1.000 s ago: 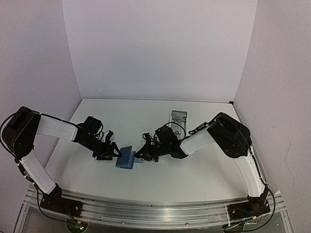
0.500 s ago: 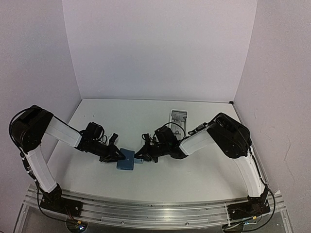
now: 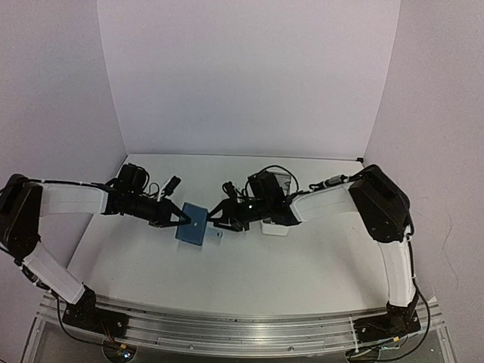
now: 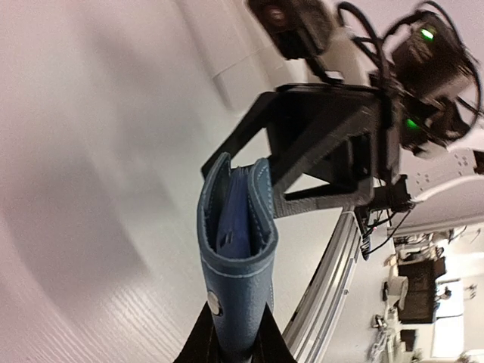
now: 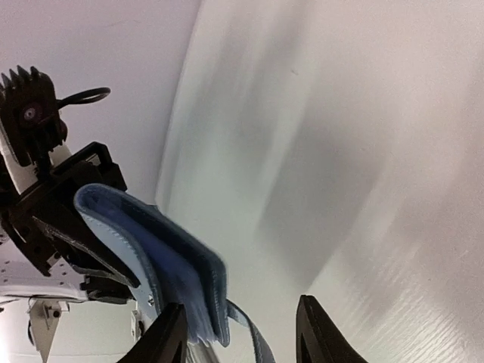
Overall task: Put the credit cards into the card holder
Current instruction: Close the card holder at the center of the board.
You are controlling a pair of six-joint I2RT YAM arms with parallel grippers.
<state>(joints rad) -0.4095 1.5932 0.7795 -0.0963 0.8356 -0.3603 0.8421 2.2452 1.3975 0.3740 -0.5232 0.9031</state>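
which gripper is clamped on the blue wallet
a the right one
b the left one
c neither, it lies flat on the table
b: in the left wrist view the left gripper is pinched shut on the bottom edge of the wallet, which stands on edge, while in the right wrist view the fingers of the right gripper stand apart.

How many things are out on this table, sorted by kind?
Black-and-white robot arms: 2
Blue stitched folding card holder: 1
Long white tray: 1
Total: 4
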